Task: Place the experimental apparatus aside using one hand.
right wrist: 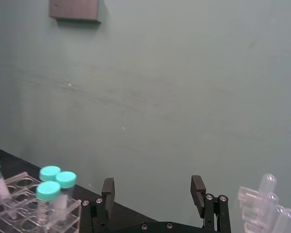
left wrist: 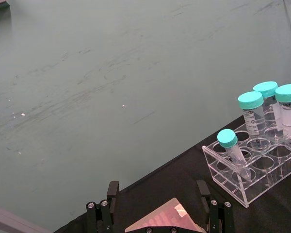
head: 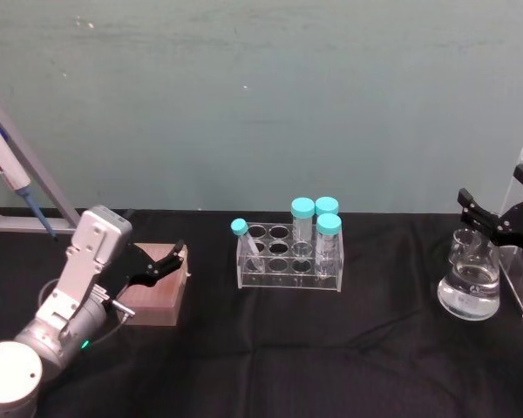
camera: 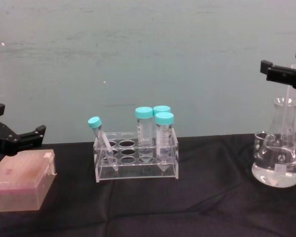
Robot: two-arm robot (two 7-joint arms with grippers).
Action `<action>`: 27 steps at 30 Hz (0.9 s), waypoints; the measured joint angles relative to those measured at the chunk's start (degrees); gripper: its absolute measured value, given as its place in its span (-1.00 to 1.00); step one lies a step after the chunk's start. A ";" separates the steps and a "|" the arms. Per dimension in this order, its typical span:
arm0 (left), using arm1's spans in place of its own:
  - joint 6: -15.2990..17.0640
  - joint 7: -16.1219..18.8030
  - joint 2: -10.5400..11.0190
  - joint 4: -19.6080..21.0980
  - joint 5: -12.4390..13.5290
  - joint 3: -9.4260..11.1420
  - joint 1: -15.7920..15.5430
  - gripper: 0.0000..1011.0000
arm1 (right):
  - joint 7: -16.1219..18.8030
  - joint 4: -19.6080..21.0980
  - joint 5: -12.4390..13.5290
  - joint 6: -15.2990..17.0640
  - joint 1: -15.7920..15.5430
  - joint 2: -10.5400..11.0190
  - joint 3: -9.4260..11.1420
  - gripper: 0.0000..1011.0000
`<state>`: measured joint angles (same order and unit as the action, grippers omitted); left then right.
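Jaws spread, the right gripper [head: 492, 219] hangs just above the flask [head: 471, 283], pointing level at the wall. Left gripper [head: 161, 263] idles, jaws parted, over the pink box [head: 157, 300].

A scuffed teal-green wall [head: 261, 96] fills the view toward 12 o'clock, behind a bench [head: 270, 348] draped in black cloth

A matt black cloth [head: 270, 348] covers the table. The clear conical glass flask [head: 470, 283] shines glossily just below the matt black plastic fingers [head: 475, 212] of the right gripper [head: 497, 196]. The clear acrylic tube rack [head: 288, 261] looks smooth and glossy, its tubes capped in teal plastic.
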<state>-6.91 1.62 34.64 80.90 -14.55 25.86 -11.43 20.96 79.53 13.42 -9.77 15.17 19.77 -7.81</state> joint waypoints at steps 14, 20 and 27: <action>0.00 0.00 0.00 0.00 0.00 0.00 0.00 0.98 | 5.93 3.54 5.52 -0.67 -1.93 2.86 -0.62 0.98; 0.00 0.00 0.00 0.00 0.00 0.00 0.00 0.98 | 8.80 4.74 8.52 -0.16 -2.88 4.62 -1.36 0.98; 0.00 0.00 0.00 0.00 0.00 0.00 0.00 0.98 | 10.97 5.99 12.32 3.24 -4.54 6.64 -2.05 0.98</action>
<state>-6.91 1.62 34.64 80.90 -14.55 25.86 -11.43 31.92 85.52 25.73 -6.53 10.62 26.41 -9.86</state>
